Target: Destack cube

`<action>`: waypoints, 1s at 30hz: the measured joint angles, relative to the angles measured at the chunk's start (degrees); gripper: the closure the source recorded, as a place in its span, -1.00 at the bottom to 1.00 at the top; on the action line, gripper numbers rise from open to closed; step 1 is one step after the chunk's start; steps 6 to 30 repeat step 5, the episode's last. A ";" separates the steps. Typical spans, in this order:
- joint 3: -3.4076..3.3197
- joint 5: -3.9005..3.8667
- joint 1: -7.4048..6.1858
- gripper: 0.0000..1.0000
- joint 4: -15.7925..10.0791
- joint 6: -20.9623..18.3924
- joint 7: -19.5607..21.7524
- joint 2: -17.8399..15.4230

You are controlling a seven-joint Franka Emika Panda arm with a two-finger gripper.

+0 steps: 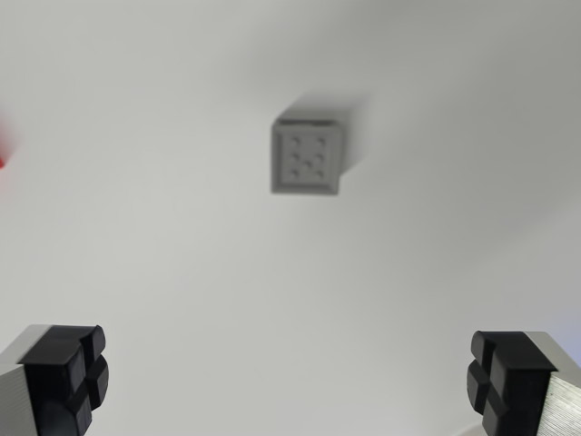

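Plain white tabletop [182, 272], blurred red patch [3, 150] at left edge, possibly an object

The pincer [286, 381] has two fingers [64, 377] visible in the lower corners of the wrist view. Each finger body is brushed silver-grey metal. Each carries a black moulded pad with cross-shaped grooves dividing it into rounded lobes.

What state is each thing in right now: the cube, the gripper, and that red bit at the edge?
grey cube: resting on the white surface, dimpled face up, untouched; a stack under it cannot be told.
gripper: open, fingers wide apart, holding nothing, apart from the cube.
red object: cut off at the wrist view's left edge, too blurred to judge.
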State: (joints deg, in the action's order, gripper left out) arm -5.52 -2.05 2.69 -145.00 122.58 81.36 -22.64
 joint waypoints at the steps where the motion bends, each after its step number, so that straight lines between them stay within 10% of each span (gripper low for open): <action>1: 0.00 0.00 0.00 -1.00 0.00 0.00 0.00 0.00; 30: 0.00 0.00 0.00 -1.00 0.00 0.00 0.00 0.00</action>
